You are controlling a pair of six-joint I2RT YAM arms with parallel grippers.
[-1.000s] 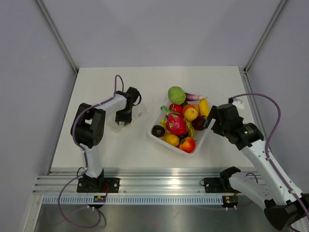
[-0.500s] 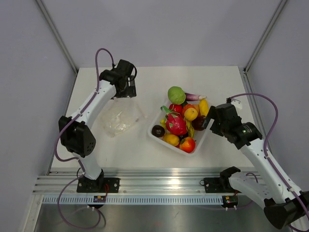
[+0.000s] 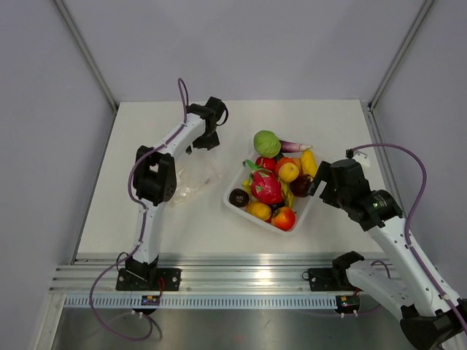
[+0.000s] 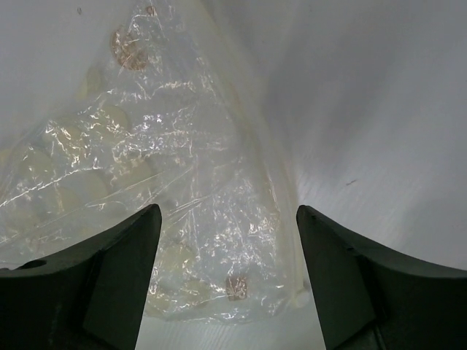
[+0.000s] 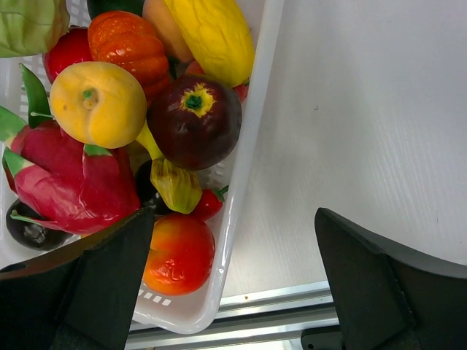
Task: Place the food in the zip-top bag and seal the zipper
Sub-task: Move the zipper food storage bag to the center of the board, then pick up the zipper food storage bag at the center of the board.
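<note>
The left gripper (image 4: 228, 215) hangs wide open and empty over the zip-top bag (image 4: 164, 164), which lies crumpled on the table (image 4: 379, 102), beside the tray (image 5: 257, 109). The right gripper (image 5: 235, 219), equally wide and empty, hovers at the tray's rim by the food (image 5: 193, 120). The left should probably pinch only one film layer at the mouth (the zipper isn't discernible here), lifting it open.

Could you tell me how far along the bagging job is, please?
Done: nothing yet; the zip-top bag lies on the table, apparently empty. In hand: nothing; the left gripper hangs open over it, the right gripper open beside the white tray. Left: all the food, dragon fruit included, sits in the tray; then sealing the bag.
</note>
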